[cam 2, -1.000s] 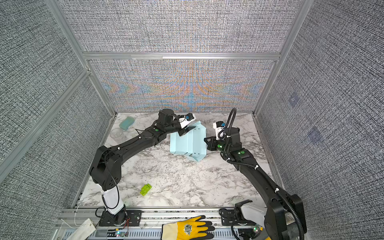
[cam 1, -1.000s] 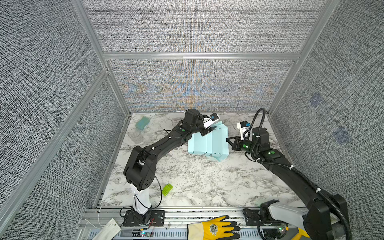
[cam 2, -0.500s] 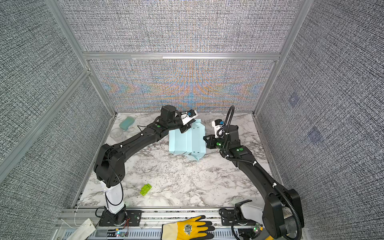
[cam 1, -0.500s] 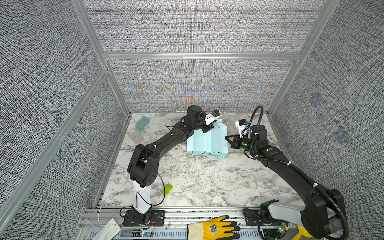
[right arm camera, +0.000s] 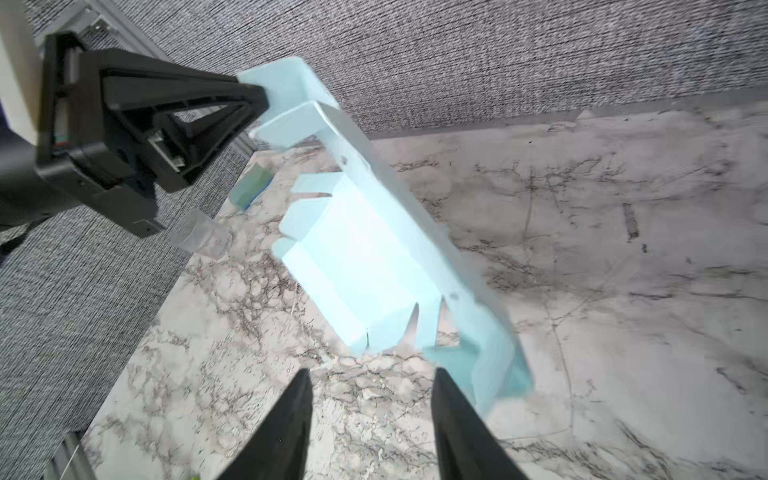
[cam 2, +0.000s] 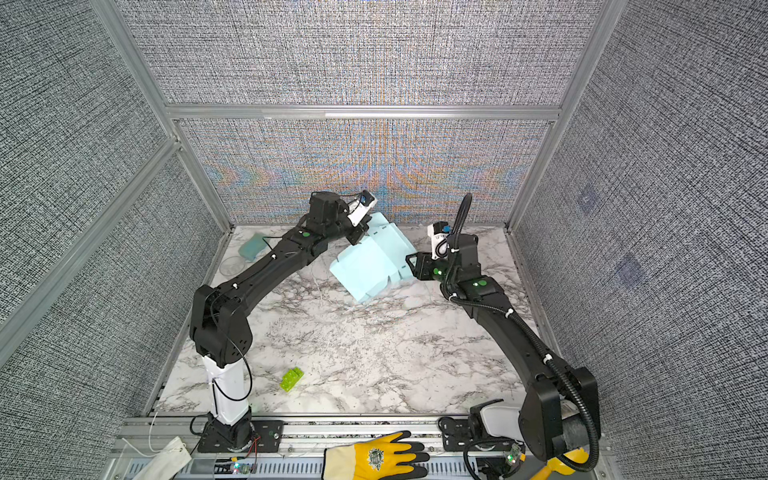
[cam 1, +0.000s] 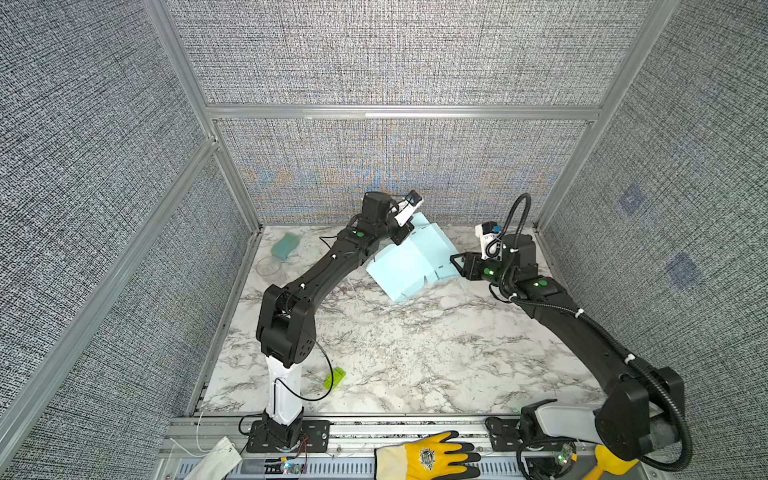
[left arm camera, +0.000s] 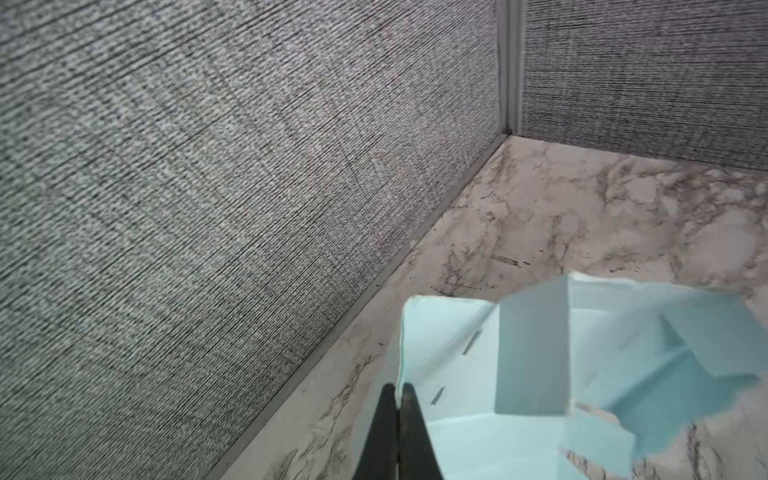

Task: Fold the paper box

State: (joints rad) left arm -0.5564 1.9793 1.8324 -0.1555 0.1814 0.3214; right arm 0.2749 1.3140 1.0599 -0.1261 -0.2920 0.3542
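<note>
The paper box (cam 1: 409,264) (cam 2: 368,264) is a pale blue creased piece, partly folded, standing tilted near the back wall. My left gripper (cam 1: 402,236) (cam 2: 358,235) is shut on its upper back edge. In the left wrist view the fingertips (left arm camera: 398,390) pinch the thin edge of the box (left arm camera: 457,365). My right gripper (cam 1: 454,264) (cam 2: 409,264) is at the box's right end, open. In the right wrist view its fingers (right arm camera: 370,374) hold nothing, the box (right arm camera: 365,266) lies just beyond them, and the left gripper (right arm camera: 259,99) grips the far tab.
A teal sponge block (cam 1: 285,245) and a clear round cup (cam 1: 269,266) sit at the back left. A lime-green brick (cam 1: 335,379) lies near the left arm's base. A yellow glove (cam 1: 424,459) rests on the front rail. The back wall stands close behind the box.
My left gripper has shut on the box's upper edge. My right gripper has opened and let go of the box's right end. The box has swung and now tilts differently.
</note>
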